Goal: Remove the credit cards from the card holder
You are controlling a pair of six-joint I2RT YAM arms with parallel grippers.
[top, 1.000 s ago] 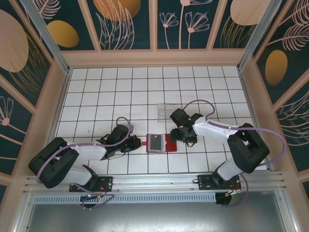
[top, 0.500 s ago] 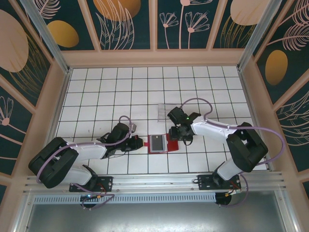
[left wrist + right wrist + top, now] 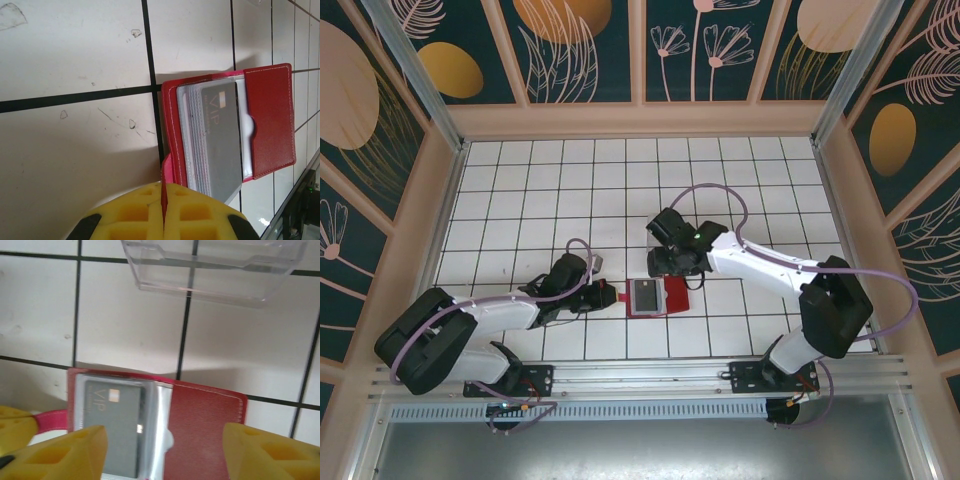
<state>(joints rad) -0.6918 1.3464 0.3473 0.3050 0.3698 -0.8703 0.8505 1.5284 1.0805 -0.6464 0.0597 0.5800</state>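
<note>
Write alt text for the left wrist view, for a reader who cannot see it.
An open red folding card holder lies on a white tiled table, a grey VIP card showing in its clear sleeves. The left end effector, yellow fingers shut, pinches the holder's red strap tab at the bottom edge.

"VIP" printed on dark grey card inside red card holder; nothing else legible.

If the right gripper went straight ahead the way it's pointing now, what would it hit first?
Probably the open red wallet, lying between the open jaws of the right gripper; the clear box lies beyond it. Depth is unclear.
</note>
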